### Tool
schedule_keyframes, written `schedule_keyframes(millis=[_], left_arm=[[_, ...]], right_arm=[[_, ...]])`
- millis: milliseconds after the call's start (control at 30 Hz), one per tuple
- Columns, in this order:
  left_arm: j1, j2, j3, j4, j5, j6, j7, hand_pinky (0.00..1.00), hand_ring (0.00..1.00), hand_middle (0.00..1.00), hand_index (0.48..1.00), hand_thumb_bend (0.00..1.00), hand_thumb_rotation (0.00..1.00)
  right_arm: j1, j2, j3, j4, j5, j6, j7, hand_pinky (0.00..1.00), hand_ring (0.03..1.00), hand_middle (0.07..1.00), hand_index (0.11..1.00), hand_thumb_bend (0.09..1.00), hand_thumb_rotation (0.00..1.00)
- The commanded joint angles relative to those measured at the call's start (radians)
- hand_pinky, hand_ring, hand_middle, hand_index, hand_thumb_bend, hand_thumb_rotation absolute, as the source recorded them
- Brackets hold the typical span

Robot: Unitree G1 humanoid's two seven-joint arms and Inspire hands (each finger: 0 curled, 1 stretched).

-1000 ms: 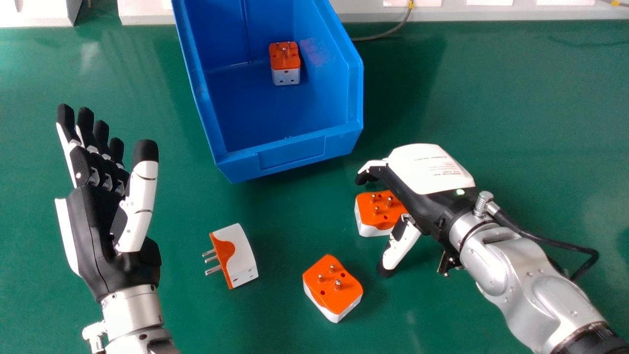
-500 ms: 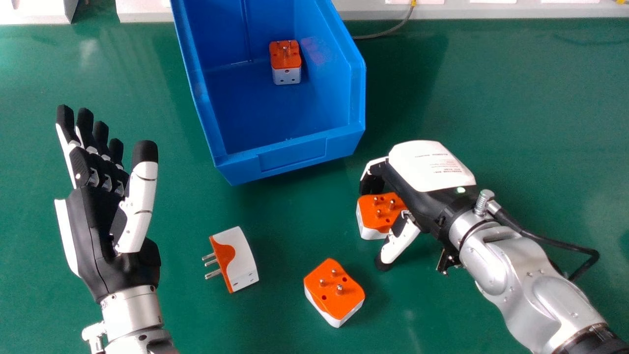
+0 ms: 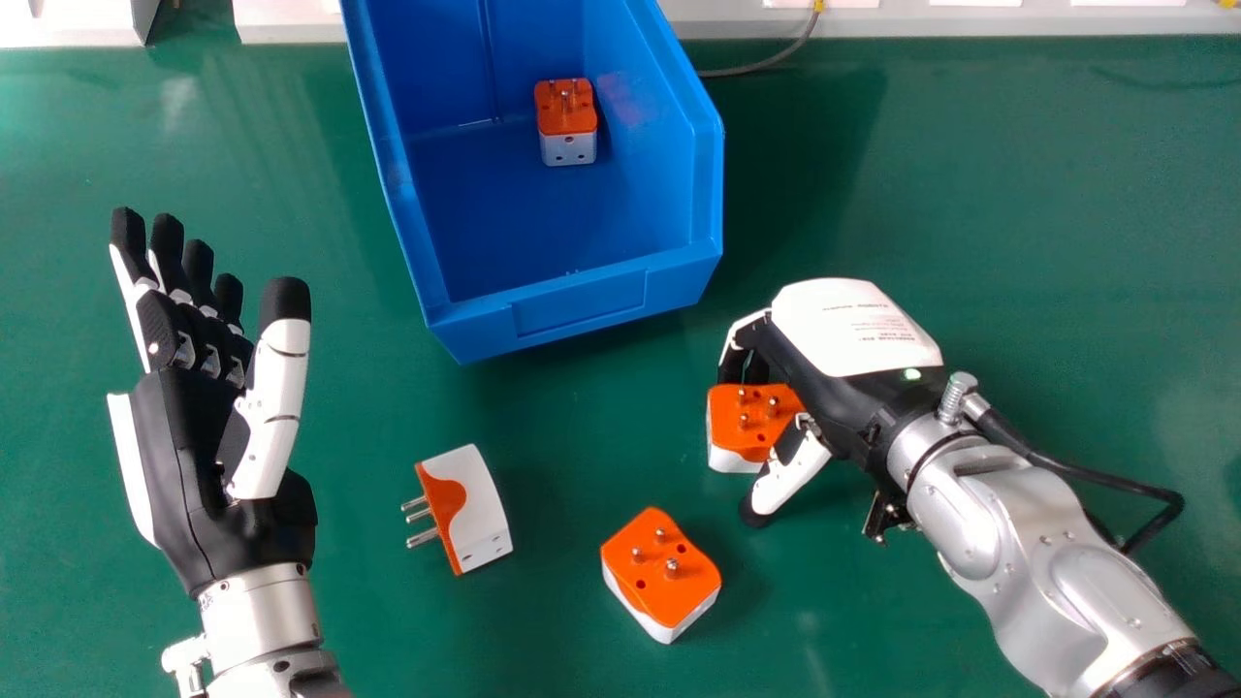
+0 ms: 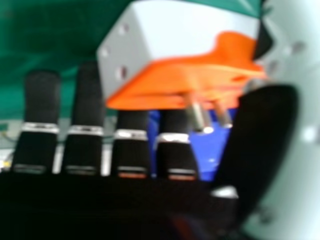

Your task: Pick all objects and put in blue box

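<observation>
At right hand [image 3: 848, 334], adapter [image 3: 729, 441] (pins [image 3: 745, 421] up).

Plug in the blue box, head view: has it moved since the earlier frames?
No. The plug keeps its place in the blue box, near its right wall; both shift slightly together in the view.

Looks like a lab or workshop, judging by the green worktop [image 3: 970, 194], blue box [image 3: 582, 302] and grey cable [image 3: 761, 66].
</observation>
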Motion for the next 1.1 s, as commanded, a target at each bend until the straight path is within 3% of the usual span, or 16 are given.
schedule_keyframes(millis=[0,233,367,533,633,1067], left_arm=[[0.005,-0.022,-0.001,-0.025,0.008,-0.012,0.002,1.0,1.0,1.0,1.0,0.64,0.4],[0.005,-0.019,0.0,-0.021,0.012,-0.014,0.003,1.0,1.0,1.0,1.0,0.64,0.4],[0.003,-0.02,-0.001,-0.022,0.0,-0.011,-0.003,1.0,1.0,1.0,1.0,0.64,0.41],[0.004,-0.02,-0.001,-0.028,0.004,-0.005,0.002,1.0,1.0,1.0,1.0,0.64,0.41],[0.0,-0.018,0.001,-0.024,-0.002,-0.005,-0.003,1.0,1.0,1.0,1.0,0.64,0.41],[-0.011,-0.017,-0.001,-0.016,0.012,-0.007,0.005,1.0,1.0,1.0,1.0,0.64,0.41]], right_arm=[[0.009,-0.015,-0.001,0.012,-0.023,0.03,-0.009,0.39,0.464,0.556,0.561,0.561,0.01],[0.012,-0.023,0.0,-0.007,-0.035,0.048,-0.005,0.38,0.449,0.541,0.556,0.551,0.01],[0.01,-0.025,0.001,-0.005,-0.035,0.046,-0.006,0.37,0.439,0.534,0.551,0.543,0.01],[0.008,-0.019,0.002,-0.011,-0.031,0.058,0.013,0.37,0.439,0.534,0.551,0.543,0.01],[0.006,-0.018,0.004,-0.008,-0.035,0.057,0.011,0.36,0.429,0.523,0.549,0.536,0.01],[0.003,-0.02,-0.005,-0.012,-0.026,0.054,0.013,0.34,0.41,0.507,0.543,0.523,0.0]])
